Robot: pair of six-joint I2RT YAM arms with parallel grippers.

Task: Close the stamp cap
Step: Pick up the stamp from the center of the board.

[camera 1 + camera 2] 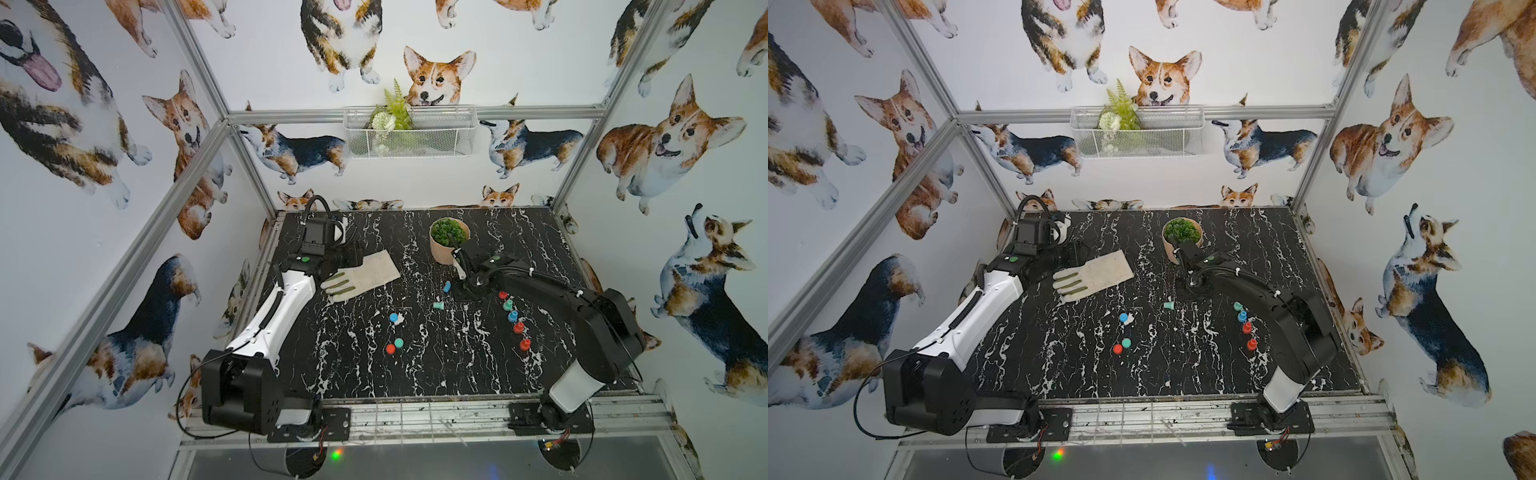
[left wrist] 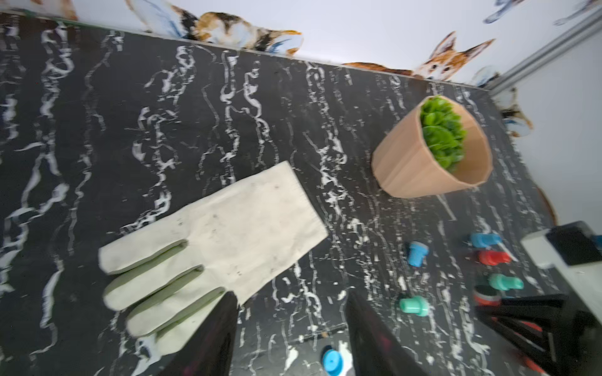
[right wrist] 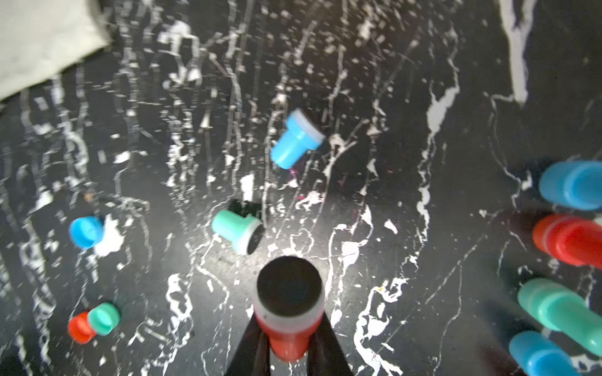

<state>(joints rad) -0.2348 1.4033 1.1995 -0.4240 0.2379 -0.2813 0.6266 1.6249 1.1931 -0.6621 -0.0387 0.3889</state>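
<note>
We are gripping the red stamp [image 3: 288,312] in the right gripper [image 3: 288,345], the stamp's dark uncapped face turned toward the wrist camera and the jaws cut off at the frame edge. In both top views the right arm [image 1: 540,286] is hiding this grasp, right of centre. The red cap [image 1: 390,348] is lying lower centre, against a teal cap [image 1: 399,343]. The left gripper [image 2: 290,328] is standing partly apart and empty, blurred, near the glove [image 2: 228,228].

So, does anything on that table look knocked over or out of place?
Yes: a blue stamp and a teal stamp lie tipped on their sides, uncapped, while the others stand in a tidy row.
</note>
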